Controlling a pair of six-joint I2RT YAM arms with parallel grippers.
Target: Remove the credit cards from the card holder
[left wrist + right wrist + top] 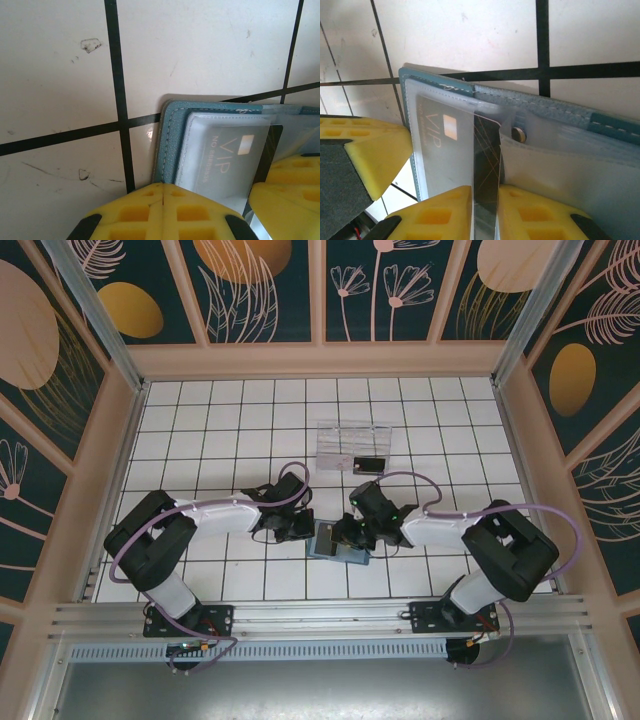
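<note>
Teal card holder (336, 542) lies open on white-tiled table (200, 420) near ctr of top view, btwn two grippers. L gripper (300, 529) sits at holder's 9 o'clock, yellow pads (140, 210) pressed together w/ tips over the stitched teal edge; can't tell whether they pinch it. R gripper (352, 533), at holder's 3 o'clock, is closing on dark VIP card (487, 150), which sticks partway out of frosted clear pocket (440, 165), rest of card showing pale through the plastic. Clear plastic tray (345, 435) stands well apart at holder's 12 o'clock, w/ a black card (368, 465) at tray's 4 o'clock corner.
</note>
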